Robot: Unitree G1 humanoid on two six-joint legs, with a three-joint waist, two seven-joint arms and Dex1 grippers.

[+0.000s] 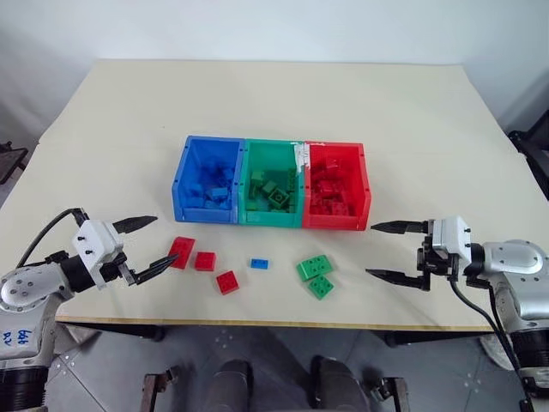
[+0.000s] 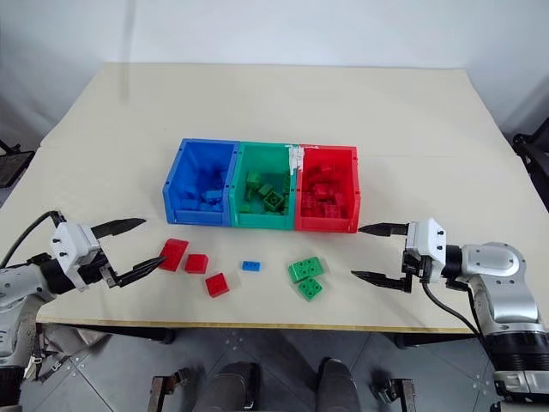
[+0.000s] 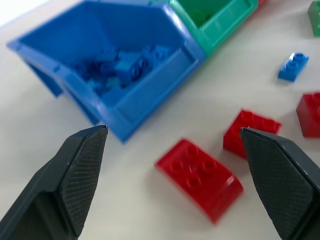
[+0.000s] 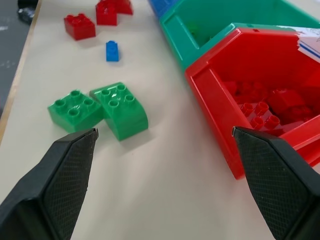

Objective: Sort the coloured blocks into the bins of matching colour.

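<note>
While both hands are hanging wide open and holding nothing, six blocks are lying loose near the front edge of the bench (image 1: 103, 112), waiting to be sorted. The left hand (image 1: 147, 247) is pointing in from the left edge, its fingers spread just beside the nearest red block (image 1: 181, 251), probably lining up to take it first. Two more red blocks (image 1: 205, 261) (image 1: 227, 281) are sitting close by, with a small blue block (image 1: 259, 263) a little further along. Two green blocks (image 1: 315, 267) (image 1: 322, 287) are touching each other nearer the right hand (image 1: 390, 251), which is aiming inward from the right edge, likely so each arm is serving its own side. Behind the loose pieces, the blue bin (image 1: 208, 178), green bin (image 1: 273, 182) and red bin (image 1: 335, 184) are standing joined in a row toward the middle of the bench, each already holding blocks of its own colour.
</note>
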